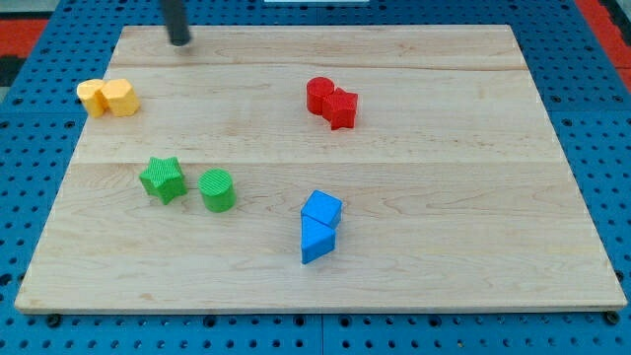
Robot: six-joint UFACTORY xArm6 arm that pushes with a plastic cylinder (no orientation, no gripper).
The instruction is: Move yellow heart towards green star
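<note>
The yellow heart [91, 96] lies near the board's left edge, touching a yellow hexagonal block [120, 97] on its right. The green star [163, 178] lies below them, towards the view's bottom, with a green cylinder [217, 189] just to its right. My tip [179, 41] stands on the board near the view's top, up and to the right of the yellow pair, apart from every block.
Two red blocks [331, 102] touch each other right of centre near the top. Two blue blocks [319, 226] touch each other low at the centre. The wooden board [444, 197] lies on a blue perforated table.
</note>
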